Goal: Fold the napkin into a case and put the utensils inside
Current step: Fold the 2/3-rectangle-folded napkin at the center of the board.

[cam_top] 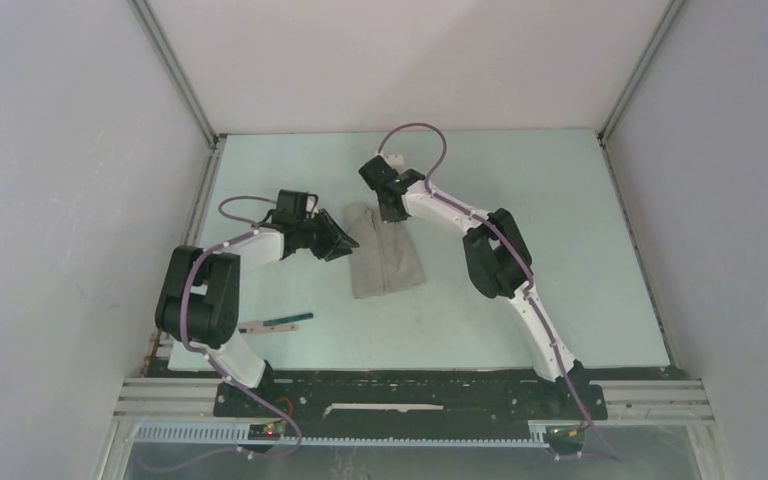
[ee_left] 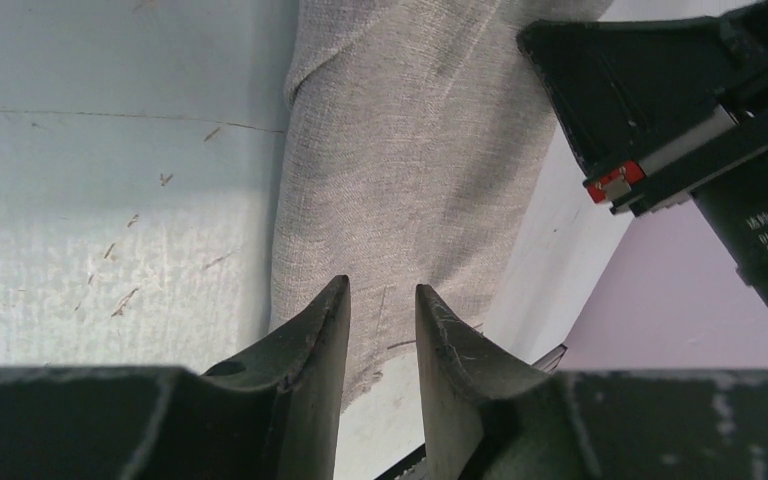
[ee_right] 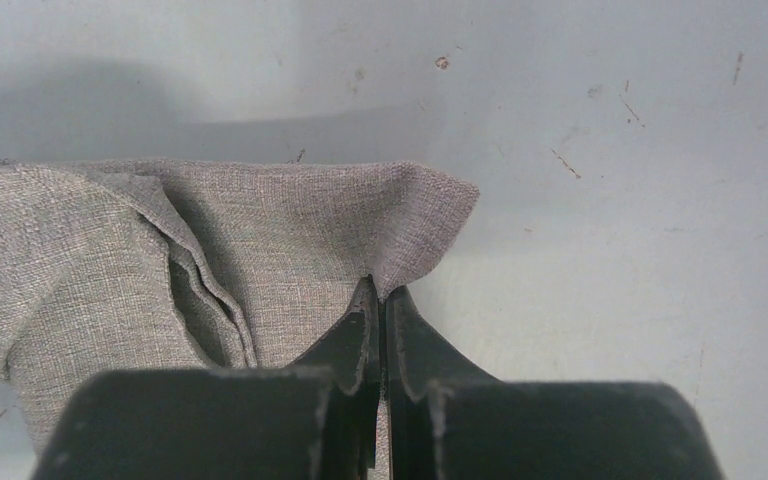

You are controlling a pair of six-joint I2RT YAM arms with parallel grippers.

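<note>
We cannot see the far end of the napkin [cam_top: 387,252] from overhead, because the right gripper [cam_top: 392,210] sits over it. The cloth's folds also merge there into one grey patch. In the left wrist view the napkin [ee_left: 410,150] is cut off at the top edge, and a thin dark sliver [ee_left: 552,356] beside the right-hand finger is too small for us to name. The green-handled utensil [cam_top: 285,320] lies near the left arm's base, and its pale end runs up against the arm, so we cannot tell where it stops.

The napkin is folded into a narrow strip in the middle of the table [cam_top: 560,200]. Its long axis runs near to far, with the far end leaning a little left. The utensil lies crosswise, with its green end pointing right.

The right gripper [ee_right: 380,290] is closed tight on the napkin [ee_right: 260,230], pinching the edge by its far right corner, where the cloth rises into a small peak. The left gripper [cam_top: 338,243] is at the strip's left edge. From its wrist, the left gripper [ee_left: 380,290] shows a narrow gap with nothing between the tips and cloth visible below. We cannot tell whether it touches the cloth.
</note>
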